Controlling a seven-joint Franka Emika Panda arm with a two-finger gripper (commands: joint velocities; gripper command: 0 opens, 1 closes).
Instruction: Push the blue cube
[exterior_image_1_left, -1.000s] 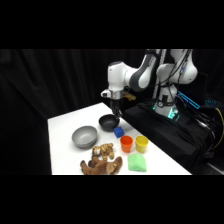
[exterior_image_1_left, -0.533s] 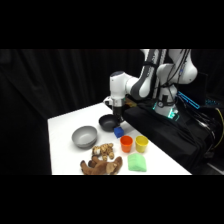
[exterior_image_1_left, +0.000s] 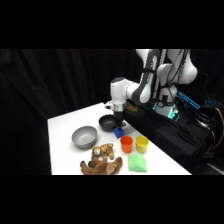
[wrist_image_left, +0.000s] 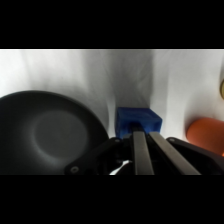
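The white surface (exterior_image_1_left: 65, 145) is busy. A dark bowl (exterior_image_1_left: 107, 122) sits at the far side, with a grey bowl (exterior_image_1_left: 84, 136) to its left and a little nearer. An orange cup (exterior_image_1_left: 126, 144) and a yellow cup (exterior_image_1_left: 142, 144) stand side by side to the right, a green soft block (exterior_image_1_left: 137, 163) lies in front of them, and a brown plush toy (exterior_image_1_left: 102, 161) sprawls along the near edge. The blue cube (exterior_image_1_left: 118, 132) is wedged in the middle of it all, just beside the dark bowl and just behind the orange cup. The claw (exterior_image_1_left: 120, 124) comes straight down over it. From the wrist, the two fingers (wrist_image_left: 141, 152) lie pressed together side by side, tips right against the cube's near face; they grip nothing. The dark bowl (wrist_image_left: 47, 132) crowds in on the cube's (wrist_image_left: 138, 120) left and the orange cup (wrist_image_left: 207, 134) peeks in at the right, with bare surface beyond the cube.
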